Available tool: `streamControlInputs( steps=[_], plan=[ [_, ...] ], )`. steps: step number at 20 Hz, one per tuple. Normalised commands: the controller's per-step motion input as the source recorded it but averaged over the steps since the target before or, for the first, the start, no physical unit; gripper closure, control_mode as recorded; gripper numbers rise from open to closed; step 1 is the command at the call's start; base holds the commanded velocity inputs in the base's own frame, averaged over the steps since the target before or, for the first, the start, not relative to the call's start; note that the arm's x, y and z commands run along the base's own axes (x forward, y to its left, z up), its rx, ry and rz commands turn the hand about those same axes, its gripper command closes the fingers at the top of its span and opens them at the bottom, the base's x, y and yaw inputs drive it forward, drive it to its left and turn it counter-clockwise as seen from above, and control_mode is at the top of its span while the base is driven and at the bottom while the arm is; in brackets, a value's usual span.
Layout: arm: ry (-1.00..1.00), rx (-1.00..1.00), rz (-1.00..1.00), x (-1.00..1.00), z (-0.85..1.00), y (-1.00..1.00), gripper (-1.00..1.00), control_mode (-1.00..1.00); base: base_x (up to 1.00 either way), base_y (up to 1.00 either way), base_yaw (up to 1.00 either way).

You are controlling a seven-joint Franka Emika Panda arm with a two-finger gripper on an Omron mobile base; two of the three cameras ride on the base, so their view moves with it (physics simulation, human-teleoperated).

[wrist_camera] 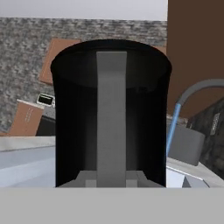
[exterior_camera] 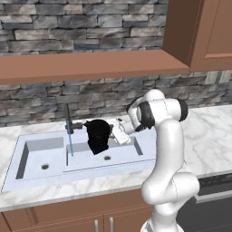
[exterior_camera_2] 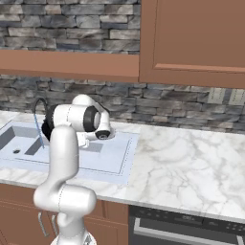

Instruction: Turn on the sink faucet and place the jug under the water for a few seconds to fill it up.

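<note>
Hand view puts the jug (wrist_camera: 111, 113) nearest to us, a black cylinder with a grey handle strip running up its middle. We judge the gripper (exterior_camera: 118, 132) closed on that handle, since the jug hangs off the basin floor with the hand right behind it. At 3 o'clock from the jug in that view we see the water (wrist_camera: 173, 127), a thin blue line dropping from the curved spout.

From the left base view we see the jug held above the sink (exterior_camera: 31, 174), over the right basin, just at 3 o'clock of the stream and apart from it. The water falls past the jug, not into it. We think the jug is carried this way, upright with its mouth up, so it can slide toward 9 o'clock under the flow. Farther back, the sink faucet (exterior_camera: 68, 118) stands at the basin's rear edge.

We count 1 jug, 1 faucet, 1 stream, 2 basins and 2 drains, 1 per basin.
</note>
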Motion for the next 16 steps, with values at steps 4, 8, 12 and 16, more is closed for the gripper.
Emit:
streamControlInputs(
  steps=[4,8,12,16],
  plan=[
    [0.08,0.0,0.0,0.03,-0.02,0.11,1.0,-1.0,0.0,0.0,0.0],
    [0.08,-0.02,0.0,0.08,-0.15,0.08,1.0,-1.0,0.0,0.0,0.0],
    [0.13,-0.06,-0.01,0.05,-0.06,0.25,1.0,-1.0,0.0,0.0,0.0],
    [0.1,-0.07,-0.02,0.03,-0.11,0.35,1.0,-1.0,0.0,0.0,0.0]
  ],
)
